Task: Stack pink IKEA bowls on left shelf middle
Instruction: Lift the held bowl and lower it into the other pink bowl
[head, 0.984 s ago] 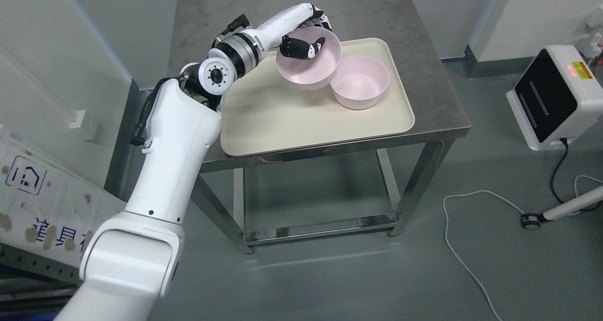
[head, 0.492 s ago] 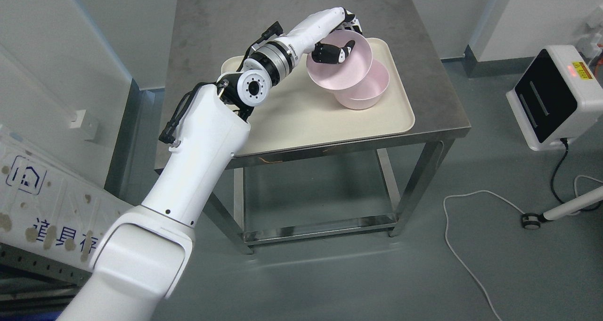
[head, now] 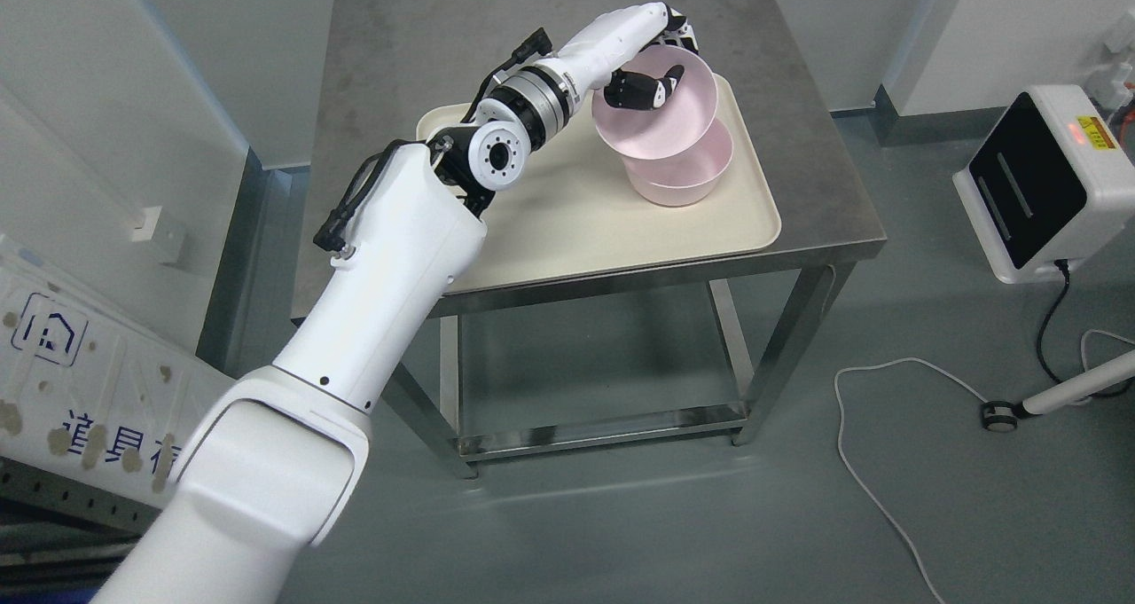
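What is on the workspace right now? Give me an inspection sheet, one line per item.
Surface: steel table carrying a cream tray; open frame below.
Job's things: held bowl, tilted, hanging over the resting bowl, which sits on the tray's far right part; whether the two touch cannot be told.
Clutter: nothing seen on the table beyond the tray.
Hands: left hand grips the held bowl's far rim, thumb inside; right hand not in view.
Cables: white cable snaking over the floor; black cable below the white device.
Surroundings: grey floor, pale walls, printed panel at left, white pole with a wheel at right.
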You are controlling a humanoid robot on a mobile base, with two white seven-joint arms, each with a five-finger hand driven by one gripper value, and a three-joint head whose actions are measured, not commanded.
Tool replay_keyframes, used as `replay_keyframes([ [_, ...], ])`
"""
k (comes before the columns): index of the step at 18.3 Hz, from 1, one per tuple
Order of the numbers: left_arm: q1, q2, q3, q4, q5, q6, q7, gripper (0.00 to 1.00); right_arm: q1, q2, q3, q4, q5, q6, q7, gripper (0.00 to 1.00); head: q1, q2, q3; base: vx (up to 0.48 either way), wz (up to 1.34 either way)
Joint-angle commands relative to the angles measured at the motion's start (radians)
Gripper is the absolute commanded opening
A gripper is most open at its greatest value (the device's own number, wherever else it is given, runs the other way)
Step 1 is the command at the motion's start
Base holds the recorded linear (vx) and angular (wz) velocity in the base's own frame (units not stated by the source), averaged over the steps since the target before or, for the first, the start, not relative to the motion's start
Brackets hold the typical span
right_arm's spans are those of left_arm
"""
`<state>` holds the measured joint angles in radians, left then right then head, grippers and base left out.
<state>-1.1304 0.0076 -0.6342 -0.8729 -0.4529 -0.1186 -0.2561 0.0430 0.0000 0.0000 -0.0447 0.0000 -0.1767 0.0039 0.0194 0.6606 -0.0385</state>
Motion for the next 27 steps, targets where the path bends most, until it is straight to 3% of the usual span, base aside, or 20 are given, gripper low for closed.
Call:
replay_keyframes([
  [1,-0.009,0.01,-0.045,0.088,-0.038,0.011,0.003,0.67,0.0,-0.017,-0.011,0.0,0.008,0.0,0.001,1.0,0.0,0.0,0.0,0.0,0.0],
  [3,0.017,0.01,0.028,0.074,-0.032,0.01,0.005,0.77,0.0,-0.017,-0.011,0.0,0.008,0.0,0.001,1.0,0.0,0.0,0.0,0.0,0.0],
  [6,0.067,0.01,0.337,-0.053,0.031,-0.018,-0.005,0.82,0.0,-0.017,-0.011,0.0,0.008,0.0,0.001,1.0,0.0,0.0,0.0,0.0,0.0],
  [9,0.113,0.01,0.496,-0.203,0.381,-0.114,-0.04,0.81,0.0,-0.017,-0.011,0.0,0.008,0.0,0.001,1.0,0.0,0.0,0.0,0.0,0.0],
  [10,0.135,0.01,0.501,-0.266,0.463,-0.119,-0.076,0.81,0.0,-0.017,-0.011,0.0,0.008,0.0,0.001,1.0,0.0,0.0,0.0,0.0,0.0],
  [12,0.24,0.01,0.489,-0.454,0.494,-0.125,-0.188,0.82,0.0,-0.017,-0.011,0.0,0.008,0.0,0.001,1.0,0.0,0.0,0.0,0.0,0.0],
  [14,0.337,0.01,0.362,-0.533,0.484,-0.153,-0.279,0.83,0.0,-0.017,-0.011,-0.001,0.008,0.0,0.001,1.0,0.0,0.0,0.0,0.0,0.0],
  [15,0.353,0.01,0.296,-0.534,0.427,-0.198,-0.284,0.83,0.0,-0.017,-0.011,0.0,0.008,0.0,0.001,1.0,0.0,0.0,0.0,0.0,0.0],
  [18,0.376,0.01,0.226,-0.517,0.107,-0.208,-0.282,0.83,0.0,-0.017,-0.011,0.0,0.008,0.0,0.001,1.0,0.0,0.0,0.0,0.0,0.0],
  [20,0.379,0.01,0.165,-0.506,-0.019,-0.207,-0.278,0.82,0.0,-0.017,-0.011,0.0,0.008,0.0,0.001,1.0,0.0,0.0,0.0,0.0,0.0],
  [24,0.367,0.01,0.165,-0.442,-0.222,-0.194,-0.278,0.79,0.0,-0.017,-0.011,0.0,0.008,0.0,0.001,1.0,0.0,0.0,0.0,0.0,0.0],
  [27,0.339,0.01,0.168,-0.439,-0.288,-0.069,-0.276,0.78,0.0,-0.017,-0.011,0.0,0.008,0.0,0.001,1.0,0.0,0.0,0.0,0.0,0.0],
])
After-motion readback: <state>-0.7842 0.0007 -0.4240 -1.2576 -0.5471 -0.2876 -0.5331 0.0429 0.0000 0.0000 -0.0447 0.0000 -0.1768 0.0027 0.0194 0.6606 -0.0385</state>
